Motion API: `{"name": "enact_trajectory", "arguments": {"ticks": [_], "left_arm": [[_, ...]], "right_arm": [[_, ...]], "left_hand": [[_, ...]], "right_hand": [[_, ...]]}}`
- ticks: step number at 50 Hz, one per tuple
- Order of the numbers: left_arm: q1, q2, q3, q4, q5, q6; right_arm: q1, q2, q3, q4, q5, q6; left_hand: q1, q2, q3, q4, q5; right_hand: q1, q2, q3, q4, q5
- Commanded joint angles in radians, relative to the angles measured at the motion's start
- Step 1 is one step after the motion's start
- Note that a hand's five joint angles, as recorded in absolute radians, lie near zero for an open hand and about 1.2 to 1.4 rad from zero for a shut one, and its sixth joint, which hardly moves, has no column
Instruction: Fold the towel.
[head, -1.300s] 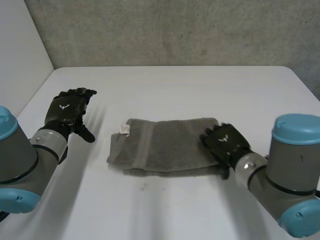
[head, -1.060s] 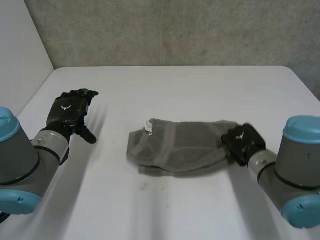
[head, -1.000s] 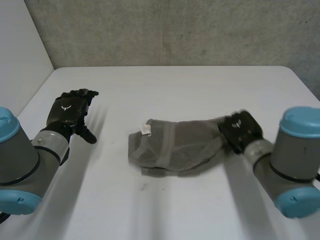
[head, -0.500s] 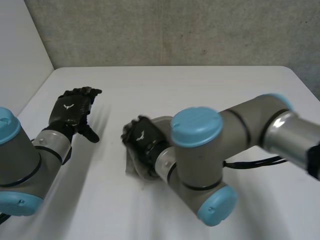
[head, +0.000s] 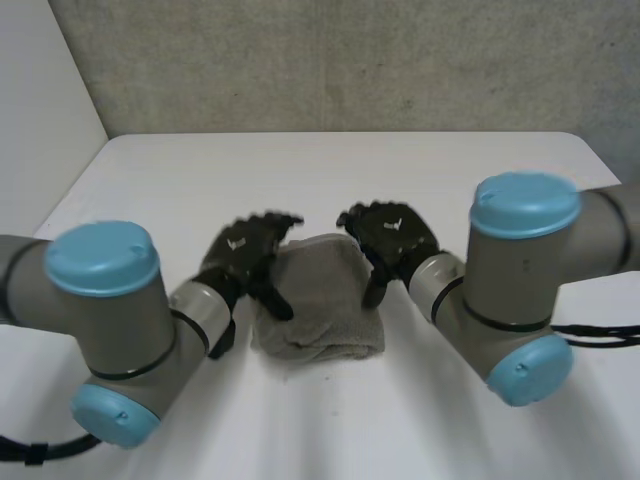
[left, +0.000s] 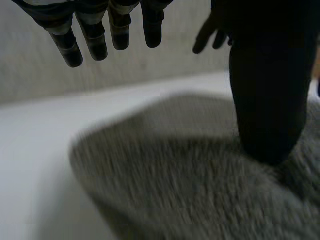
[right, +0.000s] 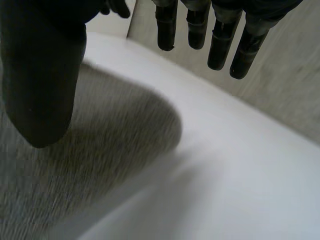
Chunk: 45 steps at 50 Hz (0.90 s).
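Towel (head: 320, 308) now compact, L hand (head: 243, 258) alongside

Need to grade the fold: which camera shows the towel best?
Head view: the whole towel shows as a compact grey bundle on the table, with the left hand and right hand on either side. Each wrist view gives a blurred stretch of cloth with one rounded edge, under that hand's palm.

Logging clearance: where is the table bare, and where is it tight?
Bare: the table strip between the towel and the back wall, and the near stretch between the left arm and right arm. Crowded: the middle, where the left hand and right hand flank the towel.
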<state>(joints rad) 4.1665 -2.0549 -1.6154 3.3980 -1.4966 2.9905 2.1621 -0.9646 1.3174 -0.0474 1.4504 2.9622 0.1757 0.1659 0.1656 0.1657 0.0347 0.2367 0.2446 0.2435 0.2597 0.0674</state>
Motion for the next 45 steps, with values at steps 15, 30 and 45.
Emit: {"name": "enact_trajectory", "arguments": {"ticks": [15, 30, 45], "left_arm": [[-0.008, 0.156, 0.144, -0.169, -0.042, 0.008], [0.106, 0.420, 0.420, -0.547, -0.148, 0.011], [0.106, 0.460, 0.447, -0.644, -0.149, 0.013]], "right_arm": [[-0.011, -0.185, -0.070, 0.043, 0.013, 0.003], [-0.217, -0.465, -0.156, 0.222, 0.180, 0.051], [-0.214, -0.465, -0.191, 0.290, 0.176, 0.055]], "left_hand": [[-0.001, 0.009, 0.009, 0.009, -0.035], [0.008, 0.018, 0.019, 0.018, -0.025], [0.003, 0.012, 0.013, 0.013, -0.031]], "right_hand": [[-0.062, -0.070, -0.069, -0.085, -0.067], [-0.062, -0.070, -0.069, -0.085, -0.067], [-0.062, -0.070, -0.069, -0.085, -0.067]]}}
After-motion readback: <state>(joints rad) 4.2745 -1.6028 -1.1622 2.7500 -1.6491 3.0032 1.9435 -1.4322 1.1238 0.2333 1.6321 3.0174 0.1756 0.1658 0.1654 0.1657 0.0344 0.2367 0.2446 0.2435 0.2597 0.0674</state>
